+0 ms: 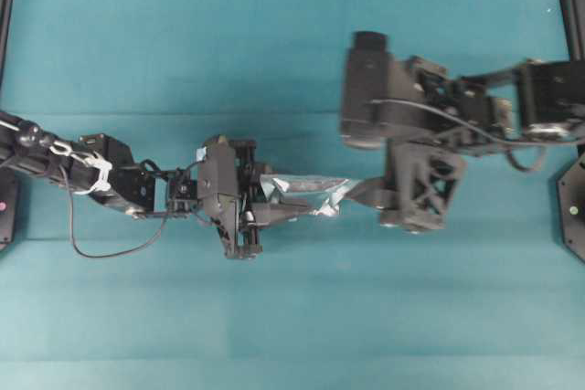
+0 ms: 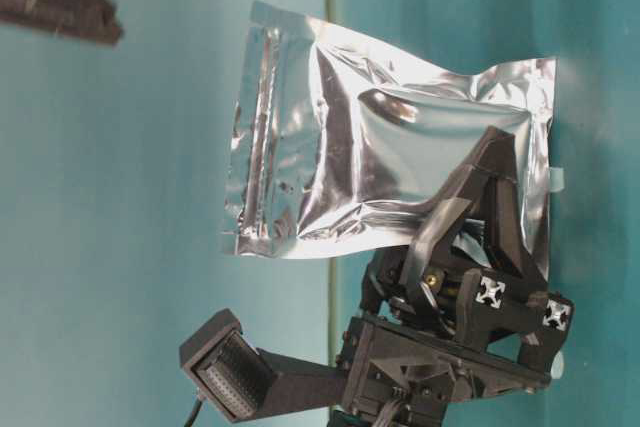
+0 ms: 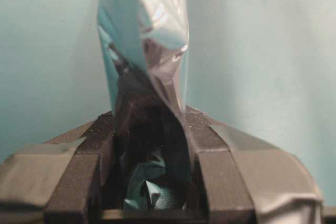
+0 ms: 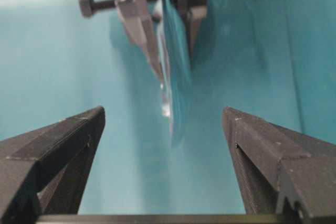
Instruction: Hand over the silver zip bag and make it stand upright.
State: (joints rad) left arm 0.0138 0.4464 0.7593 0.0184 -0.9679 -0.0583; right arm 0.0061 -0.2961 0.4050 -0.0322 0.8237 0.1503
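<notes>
Teal table top [image 1: 274,317].

We take this for a robotics lab bench rather than any home or shop. A plain teal table [image 1: 292,317] fills every view, with black frame posts [image 1: 7,6] at its edges, and two black arms with exposed cables [image 1: 110,248] and printed parts face each other across it.

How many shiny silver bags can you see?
1. The silver zip bag is pinched in the left gripper, upright on the teal table. The right gripper faces it with fingers wide open.
</notes>
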